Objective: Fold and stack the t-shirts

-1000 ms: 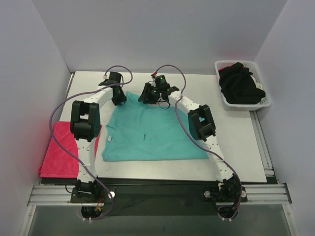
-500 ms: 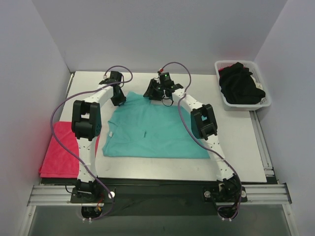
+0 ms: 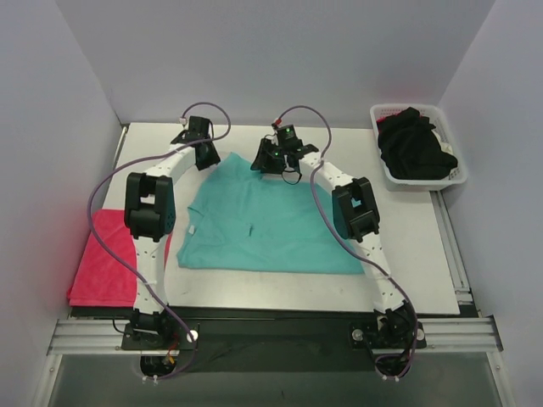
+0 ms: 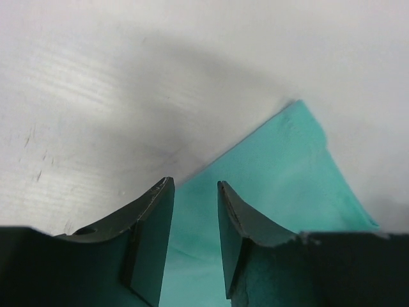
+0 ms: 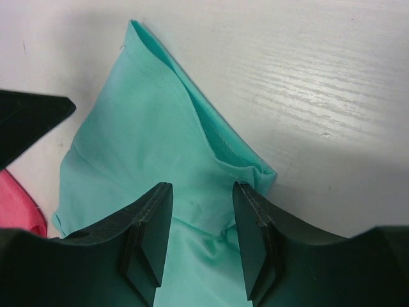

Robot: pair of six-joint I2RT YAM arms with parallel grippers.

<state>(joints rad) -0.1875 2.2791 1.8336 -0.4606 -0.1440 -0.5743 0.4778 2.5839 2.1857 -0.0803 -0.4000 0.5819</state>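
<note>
Lying folded at the near left of the table (image 3: 407, 254), a pinkish-red t-shirt (image 3: 102, 259) sits just beside the left arm, apparently finished with. Farther in, a teal-green t-shirt (image 3: 263, 225) is spread flat across the middle of the table, its long side running left to right and its near hem facing the arms' bases. Both arms reach over it to its far edge.

The left gripper (image 4: 195, 185) hovers at the far-left corner, jaws parted with nothing between them. The cloth lies under and to the right of its fingers, and a corner tip points away ahead of them. The right gripper (image 5: 203, 187) stands near the middle of the far edge, jaws likewise apart and empty. A rumpled fold of hem sits directly below it, and the cloth's pointed tip stretches ahead to the left. Whether either gripper touches the fabric cannot be told.

Each gripper is near the far edge, and the whole shirt lies from them back toward the bases. The next fold therefore looks to turn on pinching the far edge and bringing it toward the near hem. Beyond, at the far right and well apart from the work, a white basket (image 3: 424, 183) holds black t-shirts (image 3: 416, 148) not yet folded.
</note>
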